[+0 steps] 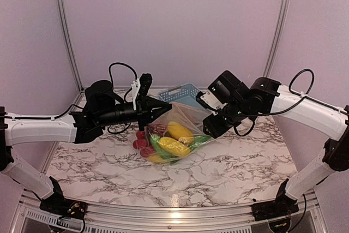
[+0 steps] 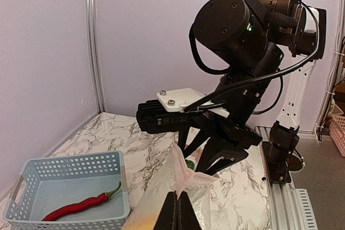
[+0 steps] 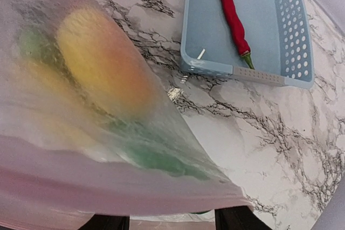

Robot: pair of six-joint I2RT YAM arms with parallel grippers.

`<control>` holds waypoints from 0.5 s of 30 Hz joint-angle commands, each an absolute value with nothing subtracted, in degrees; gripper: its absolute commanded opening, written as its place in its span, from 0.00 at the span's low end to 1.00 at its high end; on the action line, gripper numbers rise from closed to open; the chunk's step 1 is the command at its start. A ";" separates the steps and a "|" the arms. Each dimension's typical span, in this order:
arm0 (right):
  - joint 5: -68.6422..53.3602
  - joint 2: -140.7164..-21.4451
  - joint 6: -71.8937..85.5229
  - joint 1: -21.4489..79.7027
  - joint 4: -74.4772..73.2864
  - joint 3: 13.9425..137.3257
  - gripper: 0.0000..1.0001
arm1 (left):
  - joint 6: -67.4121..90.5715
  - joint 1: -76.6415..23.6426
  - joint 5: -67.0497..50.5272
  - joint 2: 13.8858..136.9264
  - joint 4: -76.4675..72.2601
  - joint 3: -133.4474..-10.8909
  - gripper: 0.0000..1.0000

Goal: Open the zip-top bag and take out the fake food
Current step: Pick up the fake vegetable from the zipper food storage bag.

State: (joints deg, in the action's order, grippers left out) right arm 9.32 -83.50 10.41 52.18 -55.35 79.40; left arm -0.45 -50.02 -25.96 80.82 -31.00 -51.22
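Top view: the zip-top bag hangs between the two arms over the marble table. Its belly sags low with the fake food, yellow, green and red pieces bunched at the bottom. Cannot tell whether the belly touches the table. Left gripper is at the bag's left top corner, right gripper at the right. Blue basket sits just behind the bag.

Left wrist view: left jaws pressed flat together on a fold of the bag's upper edge. The film rises to a peak just under the right gripper's fingers, which stand in a spread V. A red chilli lies in the basket.

Right wrist view: the pink zip strip runs across the bottom of the frame. Two dark fingers show below it, about half spread. No pinch visible, and contact with the film is unclear.

Step in hand, as I judge it, is getting the right side's hold on one lip of the mouth. Best to close on a single layer beside the strip, then draw away from the left anchor — slowly, across the seal, food kept low so nothing spills.
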 commanded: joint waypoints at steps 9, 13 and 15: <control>10.80 -85.14 13.14 52.56 -60.03 82.46 0.53 | -0.43 -50.97 -23.98 81.38 -33.66 -50.64 0.00; 7.45 -85.15 13.70 52.56 -57.76 80.63 0.53 | -0.44 -51.12 -23.61 81.32 -33.99 -50.54 0.00; 6.69 -85.29 14.28 52.56 -57.03 79.98 0.53 | -0.44 -51.22 -23.41 81.23 -34.10 -50.54 0.00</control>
State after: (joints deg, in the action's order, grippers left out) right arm 9.30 -84.51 12.53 52.23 -57.80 80.75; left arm -0.45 -50.76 -24.36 81.01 -31.31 -51.13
